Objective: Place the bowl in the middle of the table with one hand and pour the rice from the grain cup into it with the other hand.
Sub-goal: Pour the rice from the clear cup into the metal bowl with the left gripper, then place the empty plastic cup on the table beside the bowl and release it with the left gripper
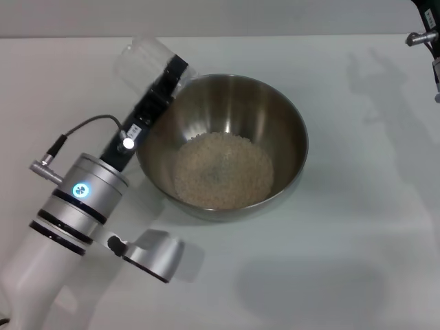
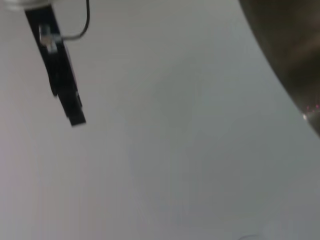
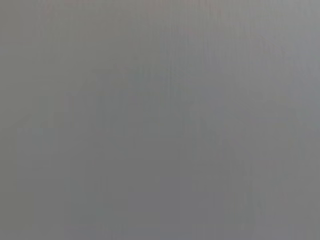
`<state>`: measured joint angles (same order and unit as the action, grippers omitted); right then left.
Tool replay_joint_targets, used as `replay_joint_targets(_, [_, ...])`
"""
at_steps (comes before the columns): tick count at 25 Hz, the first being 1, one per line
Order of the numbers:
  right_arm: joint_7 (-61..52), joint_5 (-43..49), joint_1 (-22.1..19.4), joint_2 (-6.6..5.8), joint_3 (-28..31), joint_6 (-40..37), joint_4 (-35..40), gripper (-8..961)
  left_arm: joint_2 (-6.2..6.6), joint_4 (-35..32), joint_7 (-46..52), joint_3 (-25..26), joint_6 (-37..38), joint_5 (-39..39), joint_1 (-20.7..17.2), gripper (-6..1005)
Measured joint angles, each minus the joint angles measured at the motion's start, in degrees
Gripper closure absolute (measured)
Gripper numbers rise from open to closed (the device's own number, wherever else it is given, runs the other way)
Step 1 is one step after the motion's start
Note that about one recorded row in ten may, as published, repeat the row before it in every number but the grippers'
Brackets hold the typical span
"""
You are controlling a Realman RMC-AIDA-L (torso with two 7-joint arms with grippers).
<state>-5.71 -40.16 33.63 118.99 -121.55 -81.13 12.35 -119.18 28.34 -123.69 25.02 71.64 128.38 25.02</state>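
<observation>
The bowl point(image 1: 227, 96) stands on the white table point(image 1: 357, 227) near its middle, with a flat heap of rice point(image 1: 221, 170) in its bottom. My left gripper point(image 1: 165, 74) is shut on the clear grain cup point(image 1: 141, 58), held tilted just beyond the bowl's far left rim. No rice shows in the cup. In the left wrist view one black finger point(image 2: 62, 85) shows over the table, with the bowl's outer wall point(image 2: 290, 45) at the edge. My right arm point(image 1: 427, 38) shows only as a small part at the far right corner.
My left arm point(image 1: 79, 199) lies across the table's front left, close to the bowl's left side. The right wrist view shows only a plain grey surface point(image 3: 160, 120).
</observation>
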Motion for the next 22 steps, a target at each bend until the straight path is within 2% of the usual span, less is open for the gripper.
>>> replay_joint_targets(2, [0.0, 0.0, 0.3, -0.04, 0.0, 0.1, -0.2, 546, 0.00, 0.4, 1.6, 1.0, -0.1, -0.1, -0.6, 972])
replay_joint_targets(5, [0.0, 0.0, 0.5, -0.05, 0.1, 0.5, -0.3, 546, 0.01, 0.1, 3.6, -1.4, -1.2, 0.1, -0.8, 972])
replay_joint_targets(8, [0.0, 0.0, 0.5, -0.07, 0.1, 0.6, -0.4, 546, 0.01, 0.0, 4.5, 0.8, -0.6, -0.2, -0.7, 972])
replay_joint_targets(14, [0.0, 0.0, 0.5, -0.08, 0.0, 0.6, -0.4, 546, -0.01, -1.4, 5.8, 0.7, -1.1, 0.4, -0.9, 972])
replay_joint_targets(15, [0.0, 0.0, 0.5, -0.08, 0.0, 0.6, -0.4, 546, -0.01, -0.7, 6.2, 2.5, -1.2, 0.0, -1.0, 972])
replay_joint_targets(19, [0.0, 0.0, 0.5, -0.09, 0.0, 0.6, -0.4, 546, -0.01, -0.6, 6.2, -0.1, -1.1, 0.7, -1.4, 971])
replay_joint_targets(22, [0.0, 0.0, 0.5, -0.08, -0.1, 0.7, -0.3, 546, 0.00, 0.1, 6.4, 0.7, -0.5, 0.3, -1.4, 971])
